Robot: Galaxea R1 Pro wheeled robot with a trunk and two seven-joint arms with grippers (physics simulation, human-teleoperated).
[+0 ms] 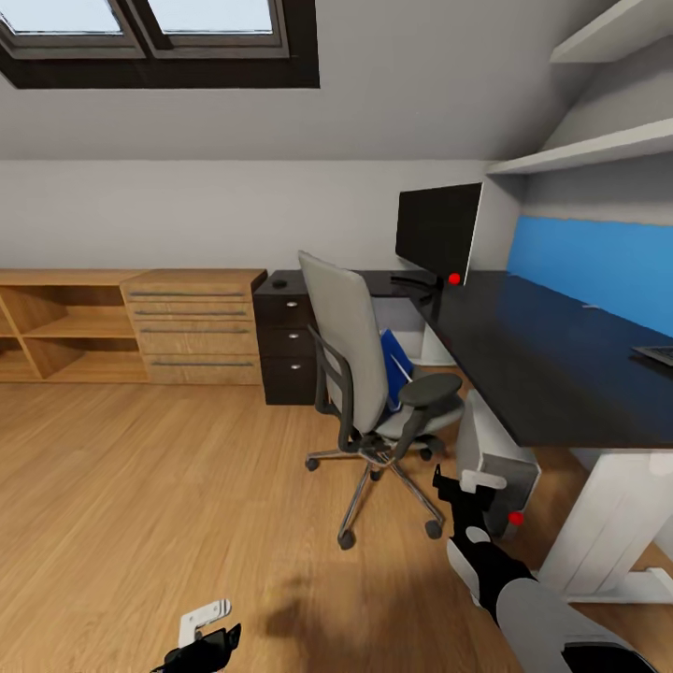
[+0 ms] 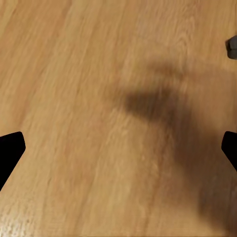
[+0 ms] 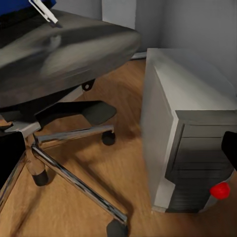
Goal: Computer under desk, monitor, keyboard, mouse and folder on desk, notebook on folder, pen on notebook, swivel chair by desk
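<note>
hovering right tool [image 1: 465, 486] open, empty, near swivel chair [image 1: 374, 374]

Daylight is coming evenly from the skylight [image 1: 150, 28] at eleven o'clock in the head view, leaving the room bright. A soft dark shadow is lying on the wooden floor [image 1: 140, 486] toward six o'clock. The glossy desk [image 1: 551, 365] is reflecting the blue wall panel [image 1: 598, 262]. In the right wrist view the swivel chair [image 3: 59, 54] seat is smearing with blur.
</note>
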